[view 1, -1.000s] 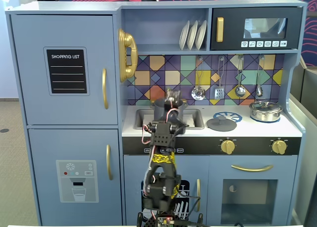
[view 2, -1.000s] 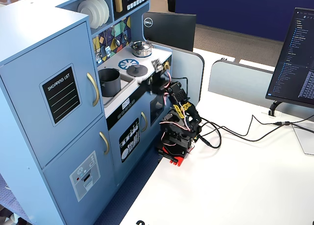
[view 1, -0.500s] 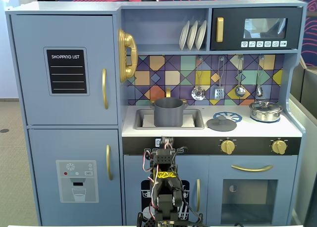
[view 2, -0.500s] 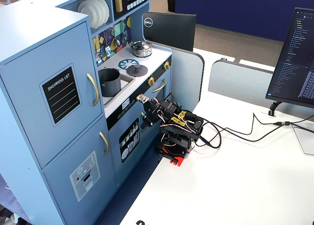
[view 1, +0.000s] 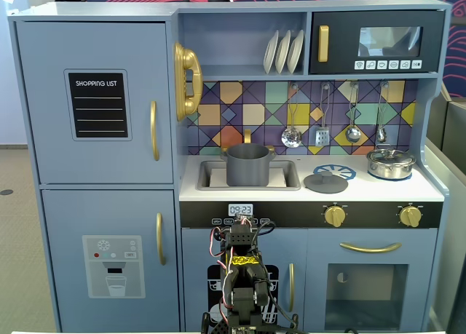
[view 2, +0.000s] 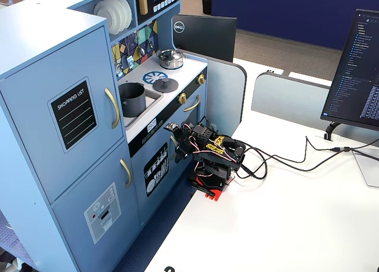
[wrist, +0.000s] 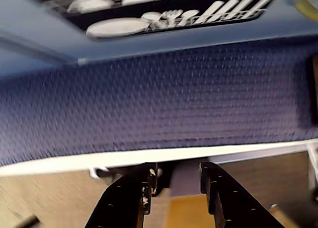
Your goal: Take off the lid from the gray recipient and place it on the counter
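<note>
The gray recipient (view 1: 247,167) stands uncovered in the sink recess of the white counter (view 1: 426,190); it also shows in the other fixed view (view 2: 132,99). The dark gray lid (view 1: 325,182) lies flat on the counter to its right, partly over the blue burner print (view 1: 341,171), and shows in the other fixed view too (view 2: 166,85). My arm (view 2: 208,156) is folded low on the table in front of the kitchen, far below the counter. In the wrist view my gripper (wrist: 178,181) is open and empty, facing the blue carpet and the table's edge.
A shiny silver pot (view 1: 391,163) with its lid stands at the counter's right end. Utensils (view 1: 320,123) hang on the back wall. A monitor (view 2: 355,70) and cables (view 2: 284,159) are on the white table (view 2: 284,224) behind the arm.
</note>
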